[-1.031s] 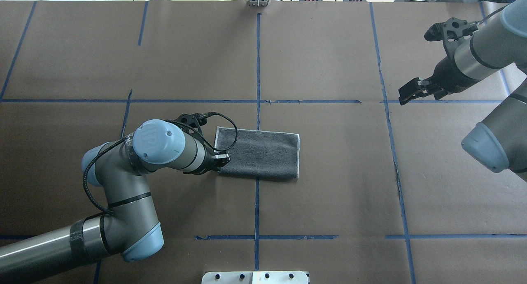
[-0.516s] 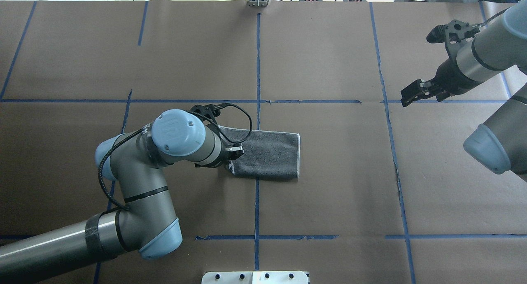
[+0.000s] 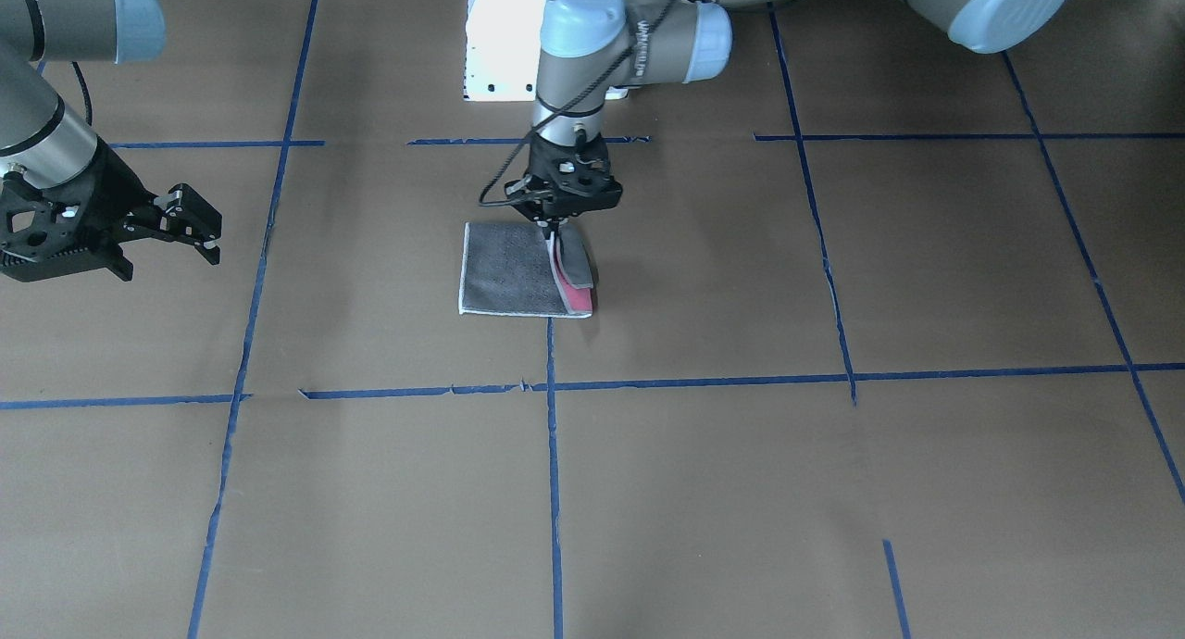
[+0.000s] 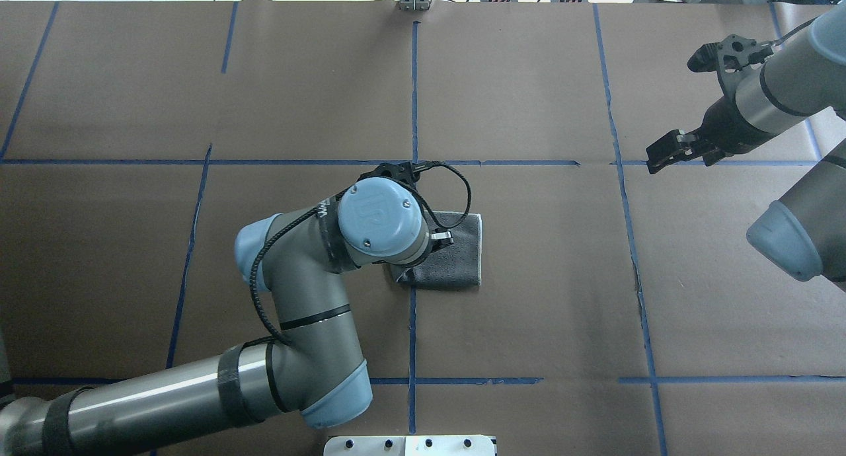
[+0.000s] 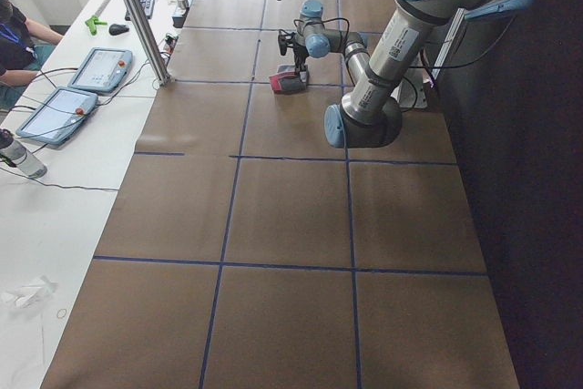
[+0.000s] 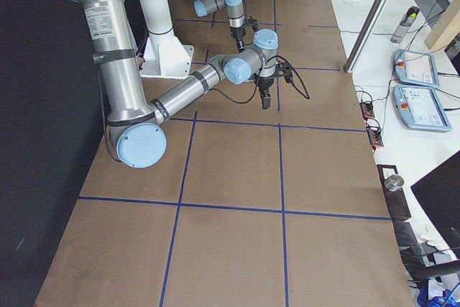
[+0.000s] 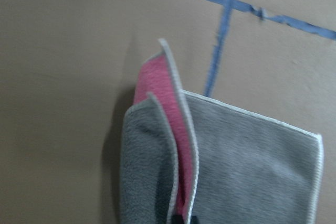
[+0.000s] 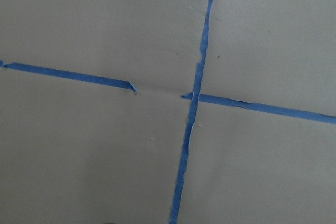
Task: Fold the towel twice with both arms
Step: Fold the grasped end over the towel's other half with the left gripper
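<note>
The towel [image 3: 507, 273] lies on the brown table near its middle, grey face up, partly folded over. My left gripper [image 3: 556, 228] is shut on the towel's end and holds it lifted and doubled over the rest. The pink face [image 3: 578, 297] shows inside the raised flap. In the left wrist view the pink layer [image 7: 157, 90] stands between grey layers [image 7: 247, 166]. In the overhead view my left wrist covers much of the towel [image 4: 456, 266]. My right gripper [image 3: 193, 224] is open and empty, far off to the side, also in the overhead view [image 4: 666, 153].
Blue tape lines [image 4: 413, 99] divide the brown paper table cover into squares. A white base plate [image 3: 500, 46] stands at the robot's side of the table. Tablets and cables [image 5: 77, 88] lie on a side bench beyond the far edge.
My left gripper has moved to the right, carrying the towel's left end up and over toward its right end. The visible towel has become much shorter. My right arm has drifted slightly away.
</note>
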You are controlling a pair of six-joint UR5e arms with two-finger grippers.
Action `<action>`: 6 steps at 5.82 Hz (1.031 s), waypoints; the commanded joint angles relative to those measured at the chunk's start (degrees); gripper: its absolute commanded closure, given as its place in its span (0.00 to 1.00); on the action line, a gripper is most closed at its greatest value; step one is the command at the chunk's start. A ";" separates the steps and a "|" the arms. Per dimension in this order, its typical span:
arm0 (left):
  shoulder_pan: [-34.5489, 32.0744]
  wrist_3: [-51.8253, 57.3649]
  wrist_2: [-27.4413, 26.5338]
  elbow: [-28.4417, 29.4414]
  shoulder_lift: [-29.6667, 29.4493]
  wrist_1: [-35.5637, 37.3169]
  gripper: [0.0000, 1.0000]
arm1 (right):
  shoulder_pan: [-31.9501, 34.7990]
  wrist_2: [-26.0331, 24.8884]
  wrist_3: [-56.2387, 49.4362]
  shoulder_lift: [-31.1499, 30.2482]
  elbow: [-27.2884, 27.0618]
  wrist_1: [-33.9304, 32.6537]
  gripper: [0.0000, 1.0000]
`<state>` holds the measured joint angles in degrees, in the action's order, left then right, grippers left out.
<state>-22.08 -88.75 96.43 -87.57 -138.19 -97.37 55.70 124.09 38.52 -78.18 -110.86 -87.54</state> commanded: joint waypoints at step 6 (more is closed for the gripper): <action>3.01 2.86 -2.57 6.98 -8.75 0.16 0.00 | 0.03 -0.08 0.32 -0.83 -0.32 0.00 0.00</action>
<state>-18.77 -87.17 93.49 -80.18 -146.16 -97.39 55.80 124.01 38.74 -79.01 -111.13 -87.54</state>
